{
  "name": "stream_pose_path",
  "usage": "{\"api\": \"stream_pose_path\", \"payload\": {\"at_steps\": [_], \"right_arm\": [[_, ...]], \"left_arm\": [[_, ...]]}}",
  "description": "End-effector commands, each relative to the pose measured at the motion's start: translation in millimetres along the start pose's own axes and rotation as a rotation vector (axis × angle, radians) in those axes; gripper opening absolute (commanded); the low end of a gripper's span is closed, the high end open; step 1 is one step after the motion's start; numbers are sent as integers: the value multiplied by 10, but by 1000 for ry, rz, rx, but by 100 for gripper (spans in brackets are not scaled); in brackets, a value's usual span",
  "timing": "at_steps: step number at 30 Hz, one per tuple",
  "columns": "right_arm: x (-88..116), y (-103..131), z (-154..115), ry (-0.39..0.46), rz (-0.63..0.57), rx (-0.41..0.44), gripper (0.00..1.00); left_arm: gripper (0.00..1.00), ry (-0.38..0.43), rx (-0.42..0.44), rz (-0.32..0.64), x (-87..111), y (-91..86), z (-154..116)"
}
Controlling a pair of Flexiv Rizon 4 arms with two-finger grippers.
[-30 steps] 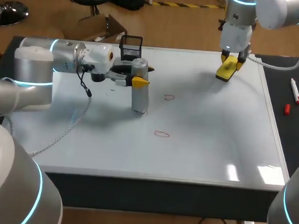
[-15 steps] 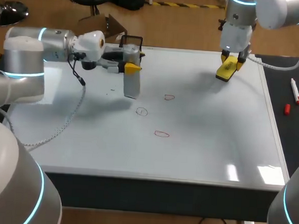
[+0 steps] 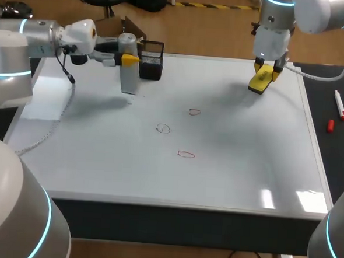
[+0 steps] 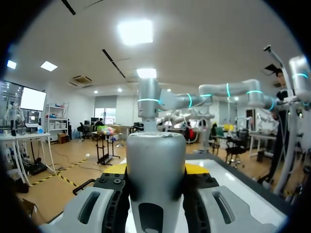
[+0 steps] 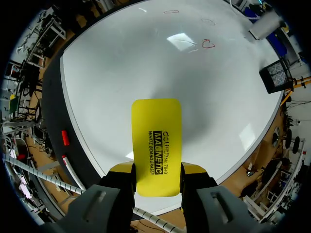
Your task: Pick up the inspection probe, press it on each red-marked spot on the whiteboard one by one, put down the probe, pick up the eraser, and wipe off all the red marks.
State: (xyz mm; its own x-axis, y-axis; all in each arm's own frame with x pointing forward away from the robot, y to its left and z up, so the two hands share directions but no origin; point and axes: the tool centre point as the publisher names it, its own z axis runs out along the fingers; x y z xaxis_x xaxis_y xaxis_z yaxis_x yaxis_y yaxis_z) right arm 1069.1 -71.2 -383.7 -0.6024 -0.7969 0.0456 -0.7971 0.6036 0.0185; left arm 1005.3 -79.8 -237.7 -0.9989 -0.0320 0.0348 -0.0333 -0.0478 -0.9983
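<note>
Probe [image 3: 128, 78] sits tight in left claw [image 3: 128, 59], upper left; lower it gently, standing straight, beside basket [image 3: 150, 66], while right claw [image 3: 264, 71] grips eraser [image 3: 259, 83]

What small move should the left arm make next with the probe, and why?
Probably lower the probe to the whiteboard beside the black basket and open the fingers. The left gripper holds it away from the three red marks, and the right gripper holds the eraser, so wiping seems next.

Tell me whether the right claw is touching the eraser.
Touching: in the right wrist view the right claw grips the eraser from both sides.
</note>
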Motion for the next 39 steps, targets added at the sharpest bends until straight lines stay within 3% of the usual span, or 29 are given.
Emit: {"api": "stream_pose_path", "payload": {"at_steps": [1, 11, 34, 39], "right_arm": [[9, -4, -15, 2, -2, 1, 0], [9, -4, -15, 2, -2, 1, 0], [9, -4, -15, 2, -2, 1, 0], [-162, 169, -43, 10, -60, 4, 0]], "left_arm": [[0, -5, 4, 6, -89, -14, -144], [0, -47, 17, 10, -268, 18, -385], [0, -49, 32, 15, -267, 9, -453], [0, -49, 32, 15, -267, 9, -453]]}}
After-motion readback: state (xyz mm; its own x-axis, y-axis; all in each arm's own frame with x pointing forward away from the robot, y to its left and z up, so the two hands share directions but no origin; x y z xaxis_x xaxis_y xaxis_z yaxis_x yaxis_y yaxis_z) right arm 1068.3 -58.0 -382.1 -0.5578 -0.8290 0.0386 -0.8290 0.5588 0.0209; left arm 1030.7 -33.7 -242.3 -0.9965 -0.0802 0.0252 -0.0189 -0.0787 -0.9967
